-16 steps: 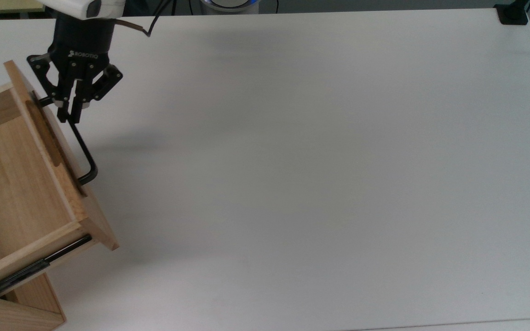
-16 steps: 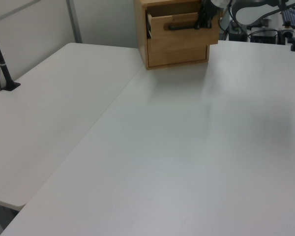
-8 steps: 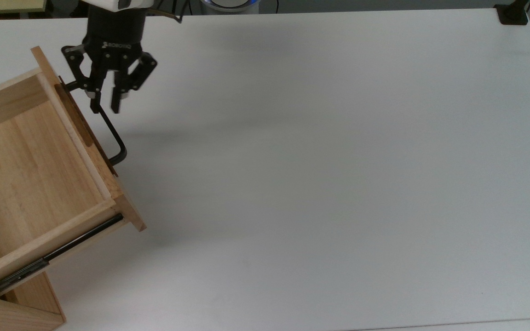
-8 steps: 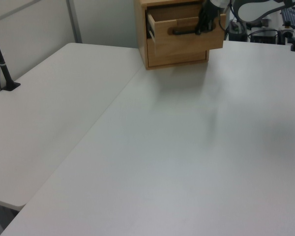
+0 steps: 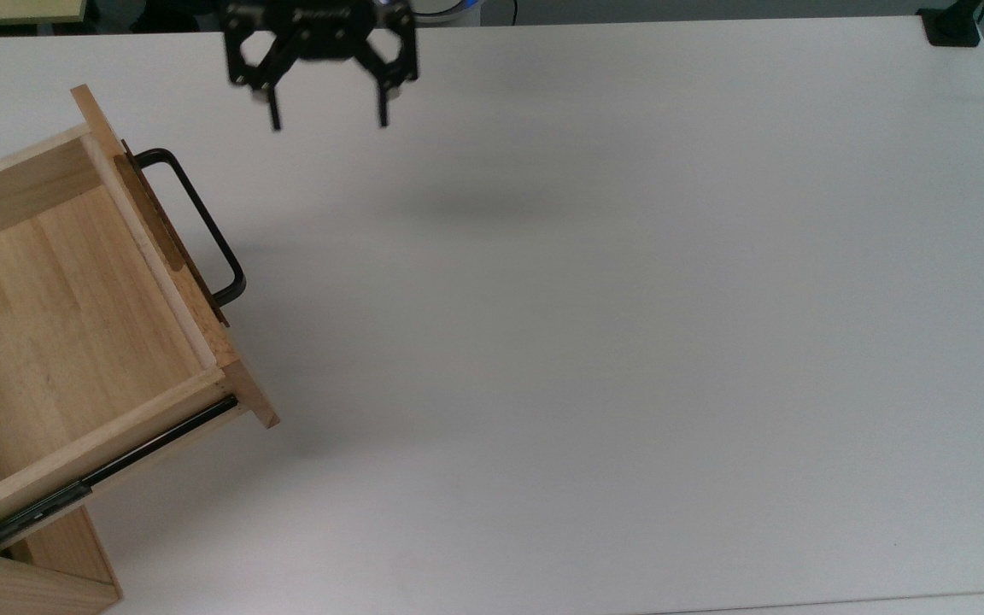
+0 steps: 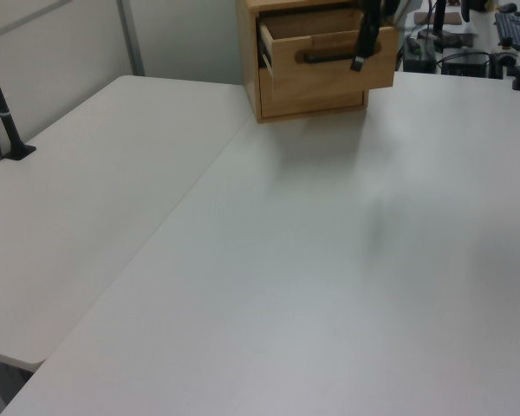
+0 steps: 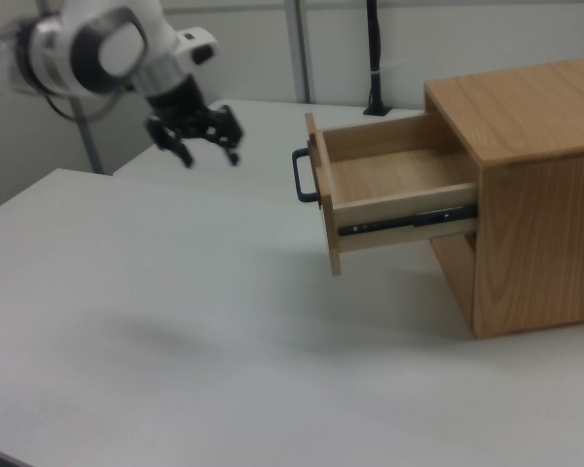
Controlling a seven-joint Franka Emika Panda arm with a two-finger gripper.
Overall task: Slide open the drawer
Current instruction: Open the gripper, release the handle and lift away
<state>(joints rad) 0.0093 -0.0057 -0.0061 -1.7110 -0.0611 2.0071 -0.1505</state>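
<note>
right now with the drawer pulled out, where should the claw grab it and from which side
Grip the straight middle run of the black U-shaped handle on the drawer front panel. It stands off the wood, leaving a gap for a finger behind the bar. Probably best to come from the open table side, the top view's right, with the open claw straddling the bar across its thin width.

A broad white table [image 5: 629, 342] fills the room's middle, its top plain and matte. In the left view a seam runs down it where two white tops [image 6: 329, 260] meet side by side. A wooden cabinet [image 7: 526, 195] stands directly on the table, at the top view's left edge. A black clamp base [image 5: 951, 24] sits at the top view's far right corner.
</note>
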